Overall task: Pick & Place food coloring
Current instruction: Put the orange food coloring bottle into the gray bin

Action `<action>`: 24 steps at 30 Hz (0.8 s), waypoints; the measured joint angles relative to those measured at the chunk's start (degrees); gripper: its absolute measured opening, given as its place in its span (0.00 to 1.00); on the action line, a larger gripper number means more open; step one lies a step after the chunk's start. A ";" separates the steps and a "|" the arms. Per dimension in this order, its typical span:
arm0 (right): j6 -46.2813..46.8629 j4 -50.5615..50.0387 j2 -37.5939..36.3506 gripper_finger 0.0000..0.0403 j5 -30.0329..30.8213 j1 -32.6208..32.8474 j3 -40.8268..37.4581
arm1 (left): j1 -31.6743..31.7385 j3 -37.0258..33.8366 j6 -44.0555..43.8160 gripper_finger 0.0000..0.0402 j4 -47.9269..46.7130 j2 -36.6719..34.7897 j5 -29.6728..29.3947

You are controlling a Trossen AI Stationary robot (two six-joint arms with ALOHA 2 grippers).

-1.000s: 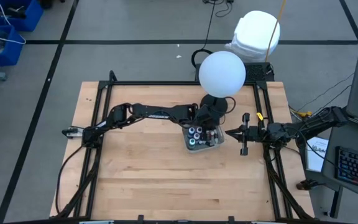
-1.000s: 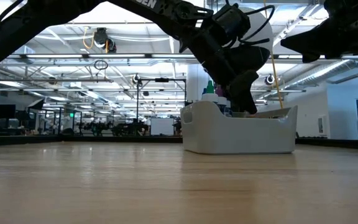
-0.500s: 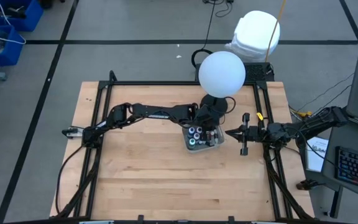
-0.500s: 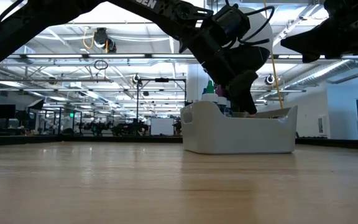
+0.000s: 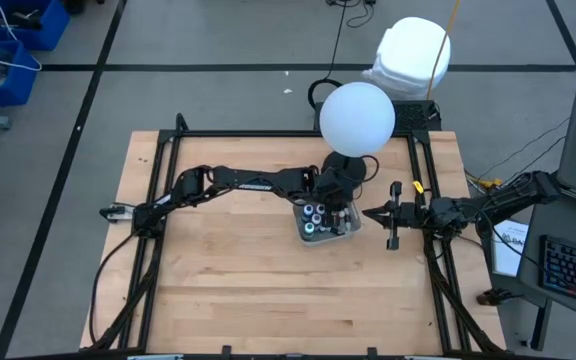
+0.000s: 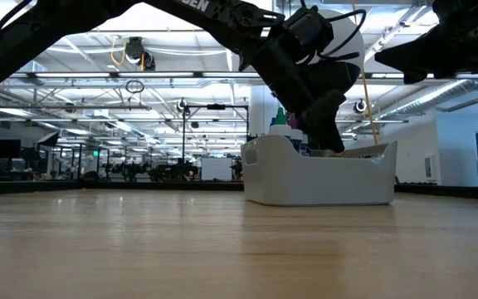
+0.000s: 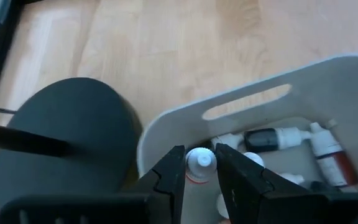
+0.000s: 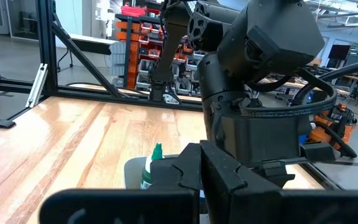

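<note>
Your arms are sitting where they were a second ago. Only your left wrist view is showing the left gripper (image 7: pixel 201 180) straddling a white-capped food coloring bottle (image 7: pixel 200 163) inside the tray (image 7: pixel 328 71); grip unclear. The right gripper (image 5: pixel 371 213) is waiting shut beside it.

Left gripper (image 7: pixel 199 180) points down, its 2 fingers slightly parted; right gripper (image 5: pixel 368 213) waits at the side, fingers closed
</note>
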 joint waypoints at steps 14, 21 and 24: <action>0.79 0.00 0.00 0.00 -0.02 0.00 0.00 | 0.33 0.00 -0.43 0.24 -1.55 0.00 2.39; 0.79 0.00 -0.02 0.00 -0.02 0.00 -0.02 | 0.33 0.00 -0.42 0.24 -1.16 0.00 2.39; 0.79 0.01 -0.02 0.00 -0.01 0.00 -0.01 | 0.33 0.00 -0.19 0.24 -1.13 0.00 2.42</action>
